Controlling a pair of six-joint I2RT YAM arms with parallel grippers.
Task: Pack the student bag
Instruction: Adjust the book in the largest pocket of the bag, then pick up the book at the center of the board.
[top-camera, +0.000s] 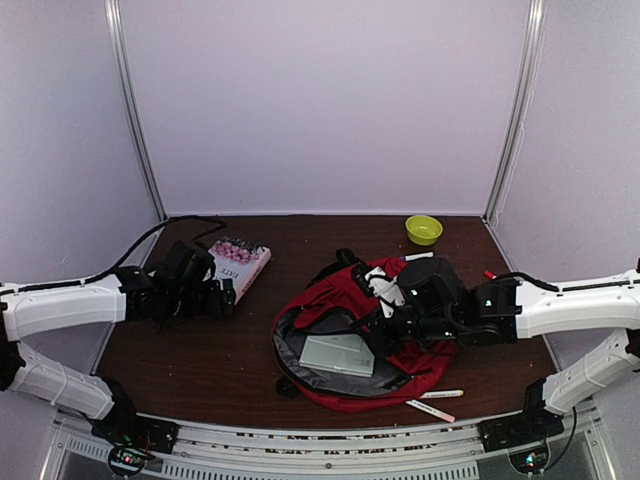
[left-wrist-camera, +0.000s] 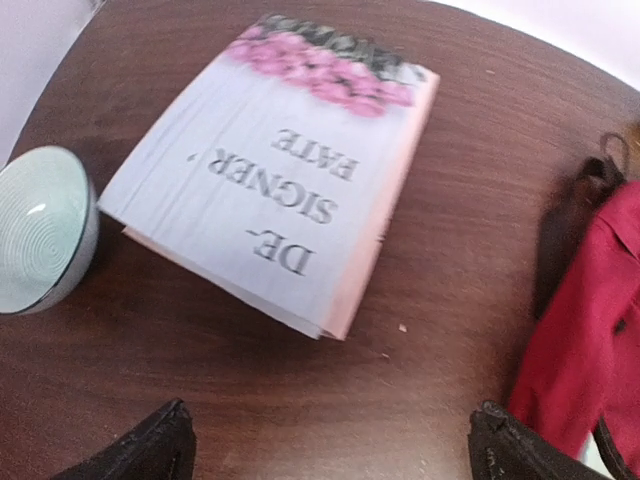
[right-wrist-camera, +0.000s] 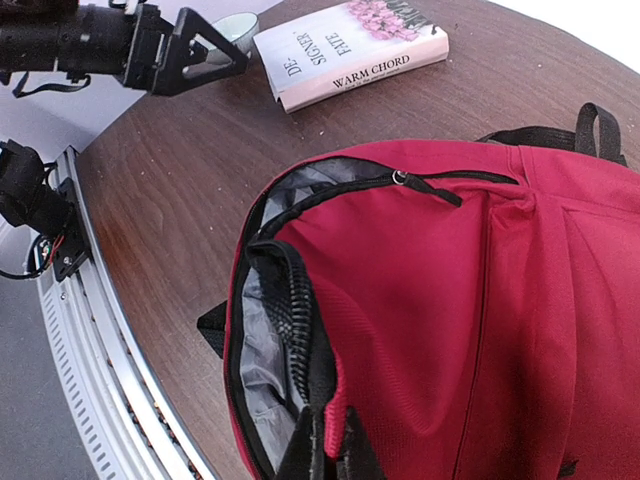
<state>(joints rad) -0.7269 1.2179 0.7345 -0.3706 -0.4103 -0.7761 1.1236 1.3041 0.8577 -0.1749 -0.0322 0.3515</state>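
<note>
Two fingers of left gripper (left-wrist-camera: 332, 425): standing wide apart, gripping nothing, student bag (left-wrist-camera: 585, 320) lying at frame right.
Fingers of right gripper (right-wrist-camera: 325, 455): pinching student bag's mouth rim, bottom centre.
Red student bag: lying open, centre-right in top view.

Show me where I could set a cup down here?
Bare wood lies along the back between the book and green bowl, and near the front edge left of the student bag. Crowded: front right of the bag, where pens lie.
</note>
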